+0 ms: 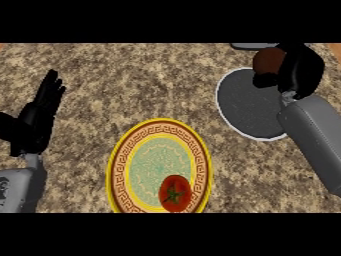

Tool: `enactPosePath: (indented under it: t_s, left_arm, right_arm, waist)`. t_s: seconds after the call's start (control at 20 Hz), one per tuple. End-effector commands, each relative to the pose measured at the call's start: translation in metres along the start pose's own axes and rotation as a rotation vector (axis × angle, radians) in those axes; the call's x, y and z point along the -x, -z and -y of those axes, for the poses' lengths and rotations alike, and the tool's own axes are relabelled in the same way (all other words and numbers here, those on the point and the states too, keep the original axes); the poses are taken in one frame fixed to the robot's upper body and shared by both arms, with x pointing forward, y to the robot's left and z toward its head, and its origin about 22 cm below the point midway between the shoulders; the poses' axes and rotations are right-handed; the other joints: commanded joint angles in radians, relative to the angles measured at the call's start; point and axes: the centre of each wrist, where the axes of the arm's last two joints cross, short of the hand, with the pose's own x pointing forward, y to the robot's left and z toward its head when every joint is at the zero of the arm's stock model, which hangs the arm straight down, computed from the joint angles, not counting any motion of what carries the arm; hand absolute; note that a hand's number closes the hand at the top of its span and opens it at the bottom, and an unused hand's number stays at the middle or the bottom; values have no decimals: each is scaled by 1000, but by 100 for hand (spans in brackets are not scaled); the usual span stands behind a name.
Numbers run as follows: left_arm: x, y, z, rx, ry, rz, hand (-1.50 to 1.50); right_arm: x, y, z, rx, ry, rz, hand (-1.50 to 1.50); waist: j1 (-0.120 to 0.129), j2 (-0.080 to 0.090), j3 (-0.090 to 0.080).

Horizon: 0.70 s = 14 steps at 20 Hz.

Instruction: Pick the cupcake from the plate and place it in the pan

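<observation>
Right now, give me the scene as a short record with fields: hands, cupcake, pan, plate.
left hand: open, resting at the view's left, holds nothing
right hand: curled round the cupcake, over the pan's far edge
cupcake: brown, in the right hand, off the plate
pan: dark, white rim, nothing seen lying in it
plate: yellow patterned rim, nearer than the pan
tomato: red, on the plate's near right part

- Speckled brown-and-beige granite counter (129, 80).
- Yellow-rimmed plate (129, 150), brown key-pattern band, pale green centre.
- Red tomato (175, 193), green stem.
- Dark grey speckled pan (247, 105), white rim.
- Brown cupcake (269, 60).
- Black hands, grey forearms.
</observation>
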Motion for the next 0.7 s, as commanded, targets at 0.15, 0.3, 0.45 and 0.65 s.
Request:
enactPosePath:
  t_s: [0.15, 0.3, 0.45, 0.65]
  left_arm:
    - [-6, 6, 2, 30, -4, 13, 0]
    - [2, 11, 11, 42, -10, 14, 0]
    - [-2, 10, 8, 41, 6, 24, 0]
    - [-3, 10, 15, 27, 3, 42, 0]
  right_arm:
    - [68, 30, -28, 31, 2, -64, 150]
    - [84, 30, -43, -9, -3, -66, 150]
    - [88, 36, -39, -112, 130, -176, -150]
    - [83, 18, -56, -338, 302, -225, -150]
  waist:
    - [19, 5, 1]
    - [31, 14, 1]
    - [35, 16, 2]
    - [40, 22, 4]
